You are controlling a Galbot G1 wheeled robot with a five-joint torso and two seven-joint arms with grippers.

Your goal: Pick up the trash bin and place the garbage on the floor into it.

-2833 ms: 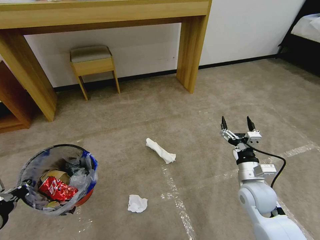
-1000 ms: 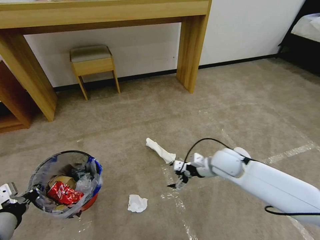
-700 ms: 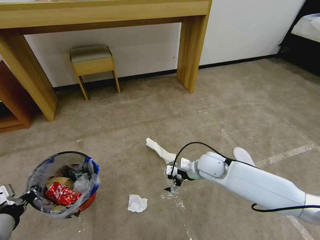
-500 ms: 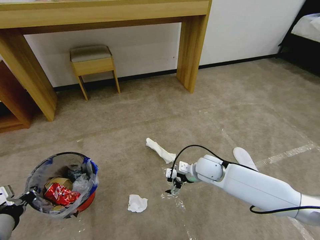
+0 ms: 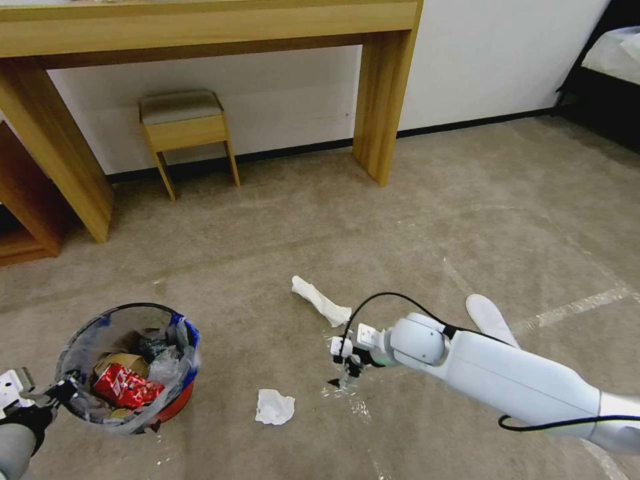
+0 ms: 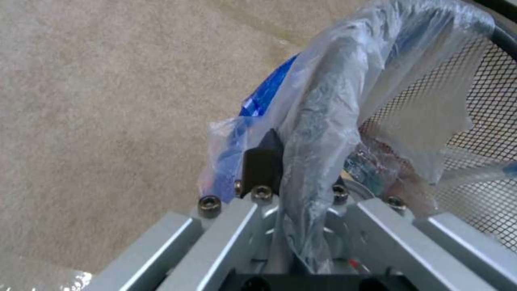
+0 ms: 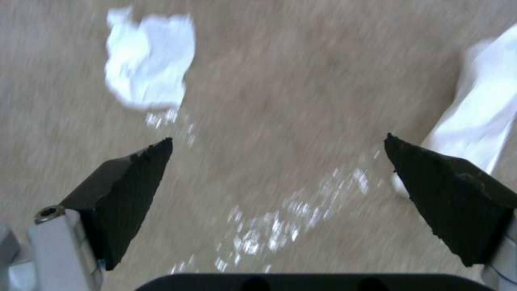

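The trash bin (image 5: pixel 127 367), a dark wire-mesh bin with a red base, lined with clear plastic, is already lifted at the robot's lower left, with a red wrapper and other litter inside. The left gripper (image 6: pixel 293 178) is clamped on its bagged rim. 2 white tissues are left on the floor (image 5: pixel 413 220): a long twisted tissue (image 5: pixel 321 301) mid-carpet and a crumpled tissue (image 5: pixel 274 407) nearer the robot; a flat white slipper (image 5: pixel 492 319) lies partly behind the right arm. That arm reaches low across the carpet, its right gripper (image 5: pixel 344 377) pointing down between the tissues, fingers spread wide, holding nothing.
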